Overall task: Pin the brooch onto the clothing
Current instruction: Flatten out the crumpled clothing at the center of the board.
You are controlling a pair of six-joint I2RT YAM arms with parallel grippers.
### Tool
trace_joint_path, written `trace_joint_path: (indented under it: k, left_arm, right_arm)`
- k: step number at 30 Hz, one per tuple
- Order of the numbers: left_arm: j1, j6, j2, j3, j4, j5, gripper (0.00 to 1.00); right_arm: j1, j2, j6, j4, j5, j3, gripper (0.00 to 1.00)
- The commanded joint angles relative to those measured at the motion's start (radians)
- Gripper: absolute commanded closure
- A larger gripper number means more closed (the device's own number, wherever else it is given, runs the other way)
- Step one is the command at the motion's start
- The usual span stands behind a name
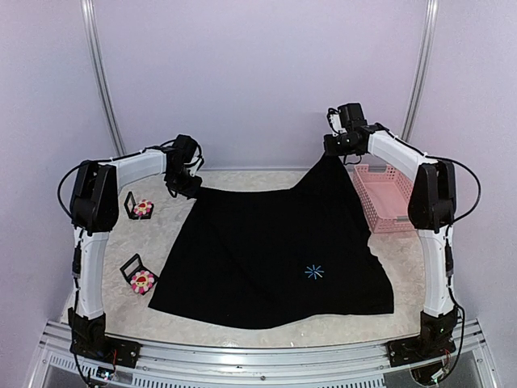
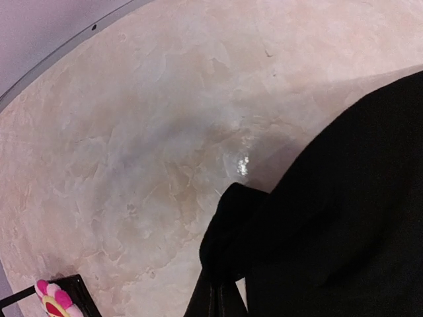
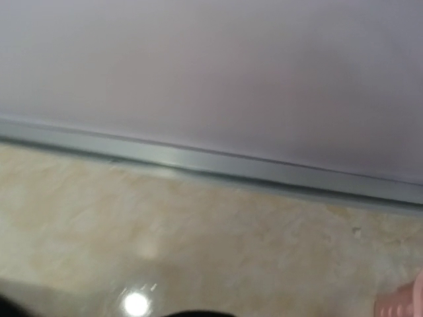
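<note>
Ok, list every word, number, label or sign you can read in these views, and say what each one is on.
No readable words, numbers or brand names in any view.
Light-blue starburst mark: a sign only, no letters, on the chest of the black T-shirt.
Pink basket: no label visible.
Both wrist views: no lettering in either.

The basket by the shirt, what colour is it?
The basket is pink, clearest in the top external view.

No text can be read; the black T-shirt [image 1: 266, 259] bears only a light-blue starburst mark [image 1: 314, 272] (wordless).
</note>
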Motion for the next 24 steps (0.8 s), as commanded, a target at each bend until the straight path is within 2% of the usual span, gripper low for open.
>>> trace_joint_path:
  k: [1,7,11,12,13,14,15,16,17,21,24]
  left_arm:
    - [0.036,-0.021,0.042,0.071,0.047,-0.024,1.00]
    - [0.074,-0.027,0.109,0.123,0.063,-0.040,1.00]
    - [0.089,-0.025,0.129,0.136,0.110,-0.078,1.00]
    - [0.094,-0.025,0.134,0.146,0.119,-0.089,0.92]
    - [0.098,-0.027,0.138,0.163,0.125,-0.099,0.77]
    - [0.100,-0.027,0.145,0.184,0.127,-0.115,0.55]
    - [0.100,-0.025,0.150,0.208,0.127,-0.134,0.34]
    - [0.100,-0.021,0.156,0.231,0.126,-0.155,0.11]
    - [0.096,-0.014,0.152,0.250,0.126,-0.164,0.02]
    - [0.073,0.009,0.065,0.231,0.150,-0.151,0.01]
    - [0.019,0.017,-0.061,0.097,0.175,-0.125,0.01]
  right_arm:
    - [-0.031,0.051,0.056,0.108,0.016,0.070,1.00]
    - [-0.050,0.122,0.096,0.231,-0.045,0.086,1.00]
    - [-0.056,0.196,0.112,0.242,-0.048,0.169,1.00]
    - [-0.060,0.214,0.120,0.240,-0.056,0.194,1.00]
    - [-0.065,0.231,0.130,0.234,-0.063,0.217,0.88]
    - [-0.069,0.244,0.141,0.225,-0.069,0.239,0.61]
    - [-0.072,0.251,0.147,0.214,-0.072,0.255,0.40]
    - [-0.070,0.251,0.148,0.204,-0.086,0.263,0.10]
    - [-0.070,0.242,0.151,0.189,-0.106,0.264,0.02]
    - [-0.055,0.162,0.111,0.110,-0.145,0.262,0.00]
    - [-0.022,0.058,0.044,-0.053,-0.091,0.211,0.00]
